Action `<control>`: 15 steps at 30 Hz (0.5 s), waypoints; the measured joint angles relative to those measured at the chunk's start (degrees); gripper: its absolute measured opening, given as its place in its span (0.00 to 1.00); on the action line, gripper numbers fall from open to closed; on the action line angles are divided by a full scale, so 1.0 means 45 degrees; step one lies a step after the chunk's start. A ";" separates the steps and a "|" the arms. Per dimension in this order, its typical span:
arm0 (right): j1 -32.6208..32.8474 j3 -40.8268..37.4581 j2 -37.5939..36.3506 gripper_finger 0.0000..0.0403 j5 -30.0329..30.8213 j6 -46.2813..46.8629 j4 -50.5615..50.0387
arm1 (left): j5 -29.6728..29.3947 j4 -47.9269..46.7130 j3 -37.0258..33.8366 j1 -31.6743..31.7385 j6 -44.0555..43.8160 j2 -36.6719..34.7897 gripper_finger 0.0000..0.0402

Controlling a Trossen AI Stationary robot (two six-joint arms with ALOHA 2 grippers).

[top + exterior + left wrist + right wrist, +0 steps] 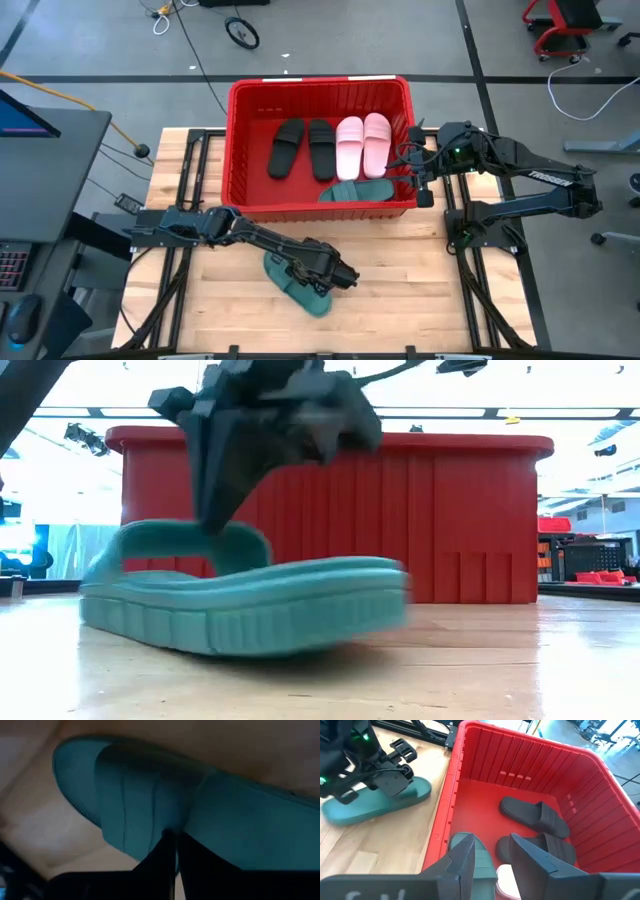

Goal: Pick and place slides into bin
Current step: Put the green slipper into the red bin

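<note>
A teal slide (298, 290) lies on the table in front of the red bin (320, 84). My left gripper (325, 280) is shut on its strap and also shows in the low view (215, 520). In the bin lie two black slides (303, 148), two pale pink slides (362, 145) and another teal slide (360, 192) by the near wall. My right gripper (492, 857) is open and empty above the bin's right near corner, over that teal slide (470, 845). My left gripper pinches the edge of the teal slide's strap (167, 827) between its two fingers, which come from above, slanting down. The fingers (212, 510) meet the strap's top near the slide's middle. The slide lies about level, sole down; I cannot tell whether it is clear of the table.
The bin stands at the table's far middle, and its near wall (420, 520) rises right behind the held slide. Bare wooden table (420, 290) lies to the right of the slide. A monitor and keyboard (20, 200) stand beyond the table's left edge.
</note>
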 joint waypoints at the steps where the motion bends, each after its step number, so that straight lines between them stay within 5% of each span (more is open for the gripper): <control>1: -0.0001 0.0002 0.0000 0.31 0.0005 0.0000 0.0005 | 0.0219 0.0063 0.0366 0.0000 -0.0005 0.0000 0.02; 5: -0.0001 0.0002 0.0000 0.31 0.0005 0.0000 0.0109 | 0.0728 0.0308 0.2048 -0.0070 -0.0268 -0.0064 0.02; 9: 0.0004 0.0002 0.0000 0.31 0.0000 0.0117 0.0257 | 0.0521 0.1353 0.1577 -0.0226 -0.1596 -0.1448 0.01; 15: -0.0001 0.0002 -0.0138 0.30 0.0005 0.1583 0.0246 | -0.1952 0.2365 0.1869 -0.0799 -0.4246 -0.3165 0.01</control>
